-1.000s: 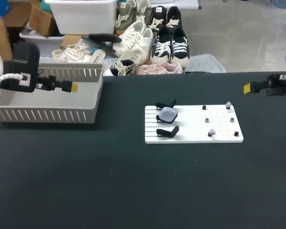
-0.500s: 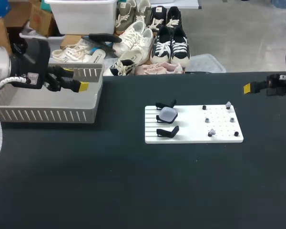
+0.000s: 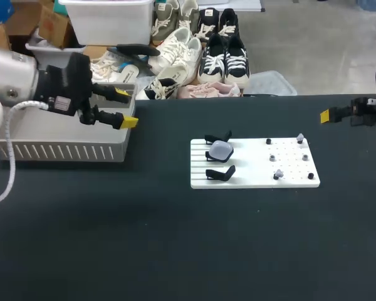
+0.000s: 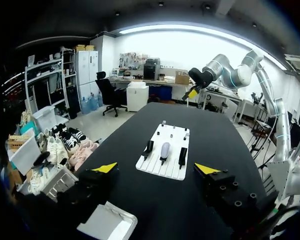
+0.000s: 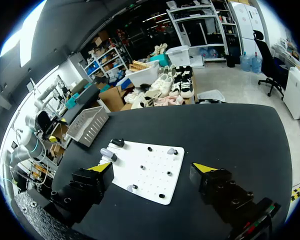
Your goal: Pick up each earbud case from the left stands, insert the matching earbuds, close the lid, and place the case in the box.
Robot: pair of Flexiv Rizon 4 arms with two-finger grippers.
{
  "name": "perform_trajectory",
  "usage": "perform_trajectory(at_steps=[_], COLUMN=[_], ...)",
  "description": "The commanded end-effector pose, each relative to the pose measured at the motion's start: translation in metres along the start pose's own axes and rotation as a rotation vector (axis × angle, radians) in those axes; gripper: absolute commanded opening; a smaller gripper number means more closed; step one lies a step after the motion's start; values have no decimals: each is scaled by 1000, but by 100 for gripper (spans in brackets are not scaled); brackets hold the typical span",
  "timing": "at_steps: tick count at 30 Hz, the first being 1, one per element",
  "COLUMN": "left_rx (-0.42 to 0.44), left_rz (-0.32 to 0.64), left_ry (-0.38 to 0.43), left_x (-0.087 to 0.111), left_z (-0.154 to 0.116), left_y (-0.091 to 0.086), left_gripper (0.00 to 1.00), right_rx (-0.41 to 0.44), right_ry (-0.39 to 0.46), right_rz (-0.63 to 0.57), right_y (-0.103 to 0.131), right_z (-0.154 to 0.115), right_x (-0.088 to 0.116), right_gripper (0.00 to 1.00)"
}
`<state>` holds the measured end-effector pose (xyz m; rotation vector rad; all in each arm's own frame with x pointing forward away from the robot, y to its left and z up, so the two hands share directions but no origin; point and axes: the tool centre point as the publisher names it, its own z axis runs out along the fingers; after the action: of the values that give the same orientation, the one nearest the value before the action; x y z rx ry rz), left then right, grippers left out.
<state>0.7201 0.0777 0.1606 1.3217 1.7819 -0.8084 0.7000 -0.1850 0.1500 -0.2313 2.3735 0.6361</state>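
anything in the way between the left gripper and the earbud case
Nothing visible. Only bare black table lies between the open left gripper, at the basket, and the earbud case on the white board.

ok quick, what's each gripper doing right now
Left gripper: open, holding nothing.
Right gripper: open, holding nothing.

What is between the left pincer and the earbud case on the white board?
In the head view, only bare black table and the white board edge lie between the left pincer and the earbud case.
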Motion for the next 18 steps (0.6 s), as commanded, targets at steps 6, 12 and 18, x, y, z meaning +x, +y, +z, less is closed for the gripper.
perform_trajectory(at_steps=[6, 12, 18], left_rx=[116, 137, 177], left_rz=[38, 55, 90], left_ry=[15, 12, 8], left_x=[0, 4, 8], left_z=[48, 67, 85], left_y=[12, 8, 1], left_gripper=[100, 100, 100], right_rx=[0, 0, 0], right_ry=[0, 0, 0], right_rz=[0, 0, 0], right_y=[0, 0, 0], right_z=[0, 0, 0], right_x=[0, 0, 0], right_gripper=[100, 100, 100])
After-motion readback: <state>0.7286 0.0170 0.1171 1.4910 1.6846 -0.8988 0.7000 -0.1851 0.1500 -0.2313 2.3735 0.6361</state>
